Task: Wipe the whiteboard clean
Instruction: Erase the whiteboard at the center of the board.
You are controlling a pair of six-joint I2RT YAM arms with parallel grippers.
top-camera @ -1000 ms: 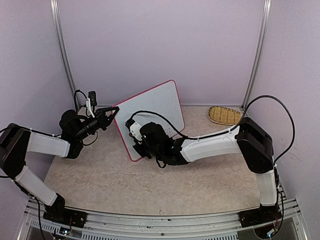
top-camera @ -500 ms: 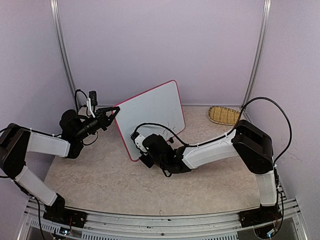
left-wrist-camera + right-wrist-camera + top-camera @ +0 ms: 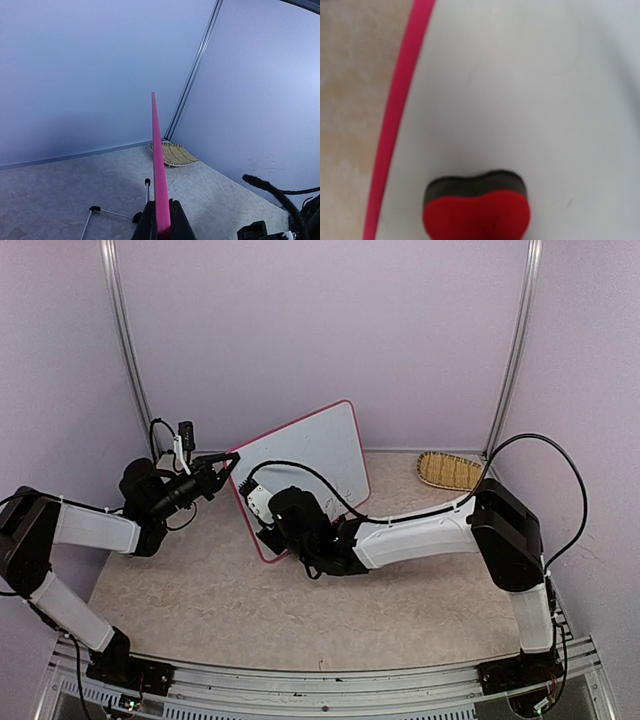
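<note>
Lilac walls enclose the table (image 3: 250, 610); left hand (image 3: 228, 462) pinches the whiteboard (image 3: 310, 455) upright, right hand (image 3: 272, 530) clenches an eraser (image 3: 476, 210) against its lower-left corner, board face stretching rightward.

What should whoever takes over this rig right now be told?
Left gripper: shut on the whiteboard at its left frame edge, holding it propped up.
Right gripper: shut on the eraser, against the board's lower left face.
Still wiping: most of the face in view looks clean.
Left: a faint mark right of the eraser; the part behind the right arm is hidden, so check it.
</note>
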